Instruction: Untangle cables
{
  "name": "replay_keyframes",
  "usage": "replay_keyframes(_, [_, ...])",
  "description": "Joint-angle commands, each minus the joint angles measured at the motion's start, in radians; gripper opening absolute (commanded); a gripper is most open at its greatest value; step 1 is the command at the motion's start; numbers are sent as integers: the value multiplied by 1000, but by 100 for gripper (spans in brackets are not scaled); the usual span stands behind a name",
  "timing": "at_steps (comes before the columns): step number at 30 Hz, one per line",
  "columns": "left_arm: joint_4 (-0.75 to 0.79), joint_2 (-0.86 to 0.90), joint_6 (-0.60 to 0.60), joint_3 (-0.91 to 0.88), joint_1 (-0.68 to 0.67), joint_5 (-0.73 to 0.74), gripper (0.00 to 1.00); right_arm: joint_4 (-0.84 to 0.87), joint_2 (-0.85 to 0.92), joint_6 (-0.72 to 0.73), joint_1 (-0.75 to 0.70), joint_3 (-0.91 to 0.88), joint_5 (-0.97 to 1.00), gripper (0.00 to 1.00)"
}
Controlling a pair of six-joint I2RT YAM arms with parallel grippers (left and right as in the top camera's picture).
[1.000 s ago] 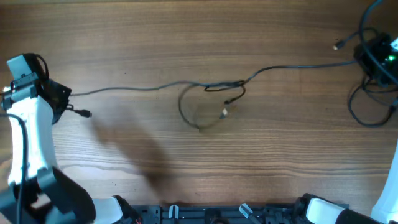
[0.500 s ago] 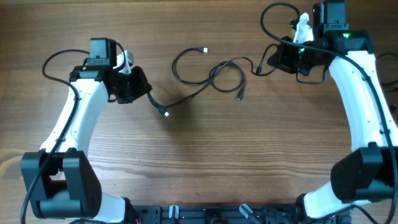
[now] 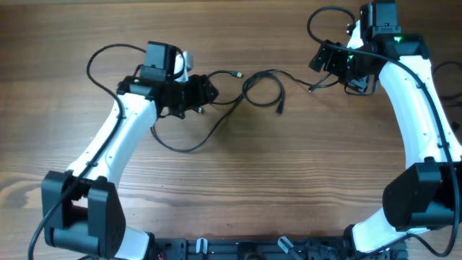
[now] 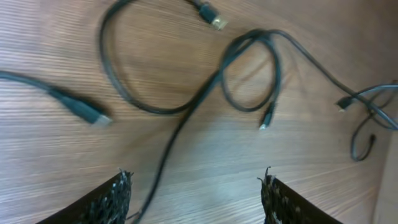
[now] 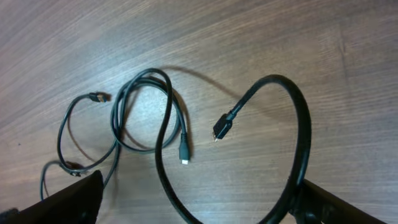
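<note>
Left wrist view first: we are seeing the left jaws standing wide apart, their dark fingertips [image 4: 118, 196] poking in at the lower edge, clamped on nothing. One strand of the cables [image 4: 186, 111] is running down across the bench [image 4: 323, 180] into the gap between them, close to the left-hand pad; whether it is touching that pad we cannot tell. Beyond the gap the strand is joining a loose loop that is crossing over itself. A gold-tipped plug [image 4: 213, 20] is lying at the top, a larger dark plug [image 4: 87, 113] at the left, and a small plug [image 4: 265, 121] is lying just outside the loop.

From the right wrist, we are finding the right jaws spread wide as well and gripping nothing. A cord that looks thick from so close is arcing between the jaws and ending in a free connector [image 5: 222, 129]. Farther out, thin loops are lying overlapped on the wood.

Overhead, we are seeing the cables lying toward the far side of the bench — between the left arm [image 3: 123, 137] and the right arm [image 3: 419, 108]. One long curve is sagging beneath the left arm, and the main tangle is sitting just beside the left jaws.
</note>
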Motion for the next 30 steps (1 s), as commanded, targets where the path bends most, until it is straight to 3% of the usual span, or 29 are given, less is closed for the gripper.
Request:
replay_keyframes(1, [90, -2, -159, 2, -74, -84, 71, -7, 21, 3, -1, 19, 18, 98])
replay_keyframes(5, [213, 16, -297, 2, -163, -225, 70, -11, 22, 3, -1, 19, 18, 99])
replay_keyframes(10, [246, 109, -383, 2, -232, -314, 67, -21, 21, -2, -1, 19, 18, 99])
replay_keyframes(26, [250, 248, -422, 2, -283, -354, 68, -33, 22, -21, -1, 19, 26, 100])
replay_keyframes(30, [257, 263, -431, 2, -292, -402, 59, -31, 22, -30, -1, 19, 26, 99])
